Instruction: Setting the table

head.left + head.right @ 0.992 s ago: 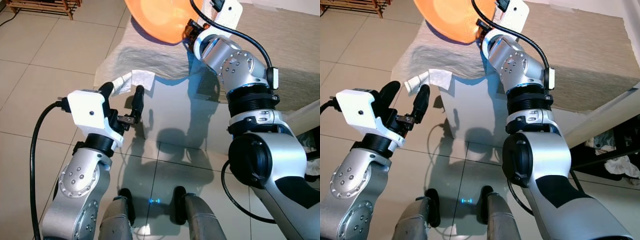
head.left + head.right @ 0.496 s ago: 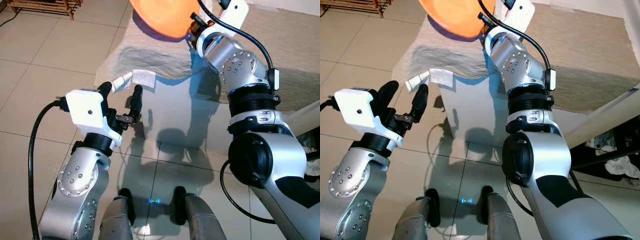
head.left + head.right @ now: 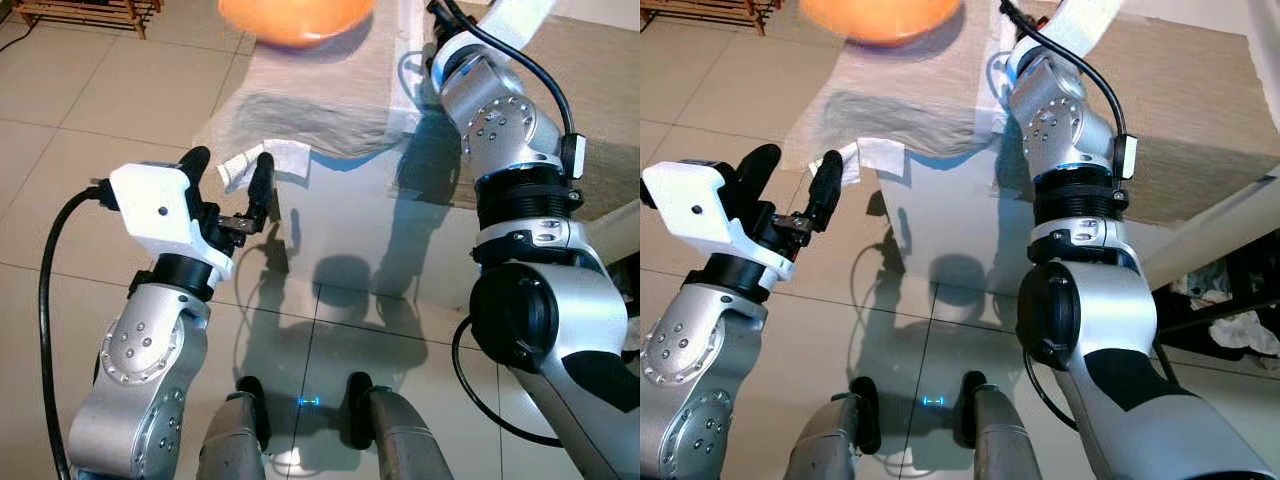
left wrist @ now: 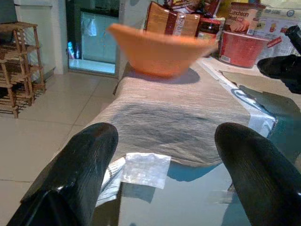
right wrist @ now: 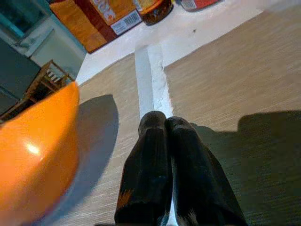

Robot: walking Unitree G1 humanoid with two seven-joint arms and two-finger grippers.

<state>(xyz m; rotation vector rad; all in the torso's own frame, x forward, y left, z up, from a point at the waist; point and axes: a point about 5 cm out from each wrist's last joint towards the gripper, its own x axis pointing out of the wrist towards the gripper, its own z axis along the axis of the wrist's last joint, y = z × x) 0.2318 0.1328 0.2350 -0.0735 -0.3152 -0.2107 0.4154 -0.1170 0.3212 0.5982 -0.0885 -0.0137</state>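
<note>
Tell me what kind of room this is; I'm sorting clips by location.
Probably a home dining area or kitchen: a table with woven placemats, an orange bowl on one, packaged foods and jars at the far end, and a tiled floor.

Orange bowl (image 3: 295, 17): upper portion cut off by the frame edge in the head views, outline blurred in the left wrist view. Right gripper (image 5: 168, 123): wrist passes out of frame in the head views. Jar labels (image 4: 242, 22) partly illegible.
</note>
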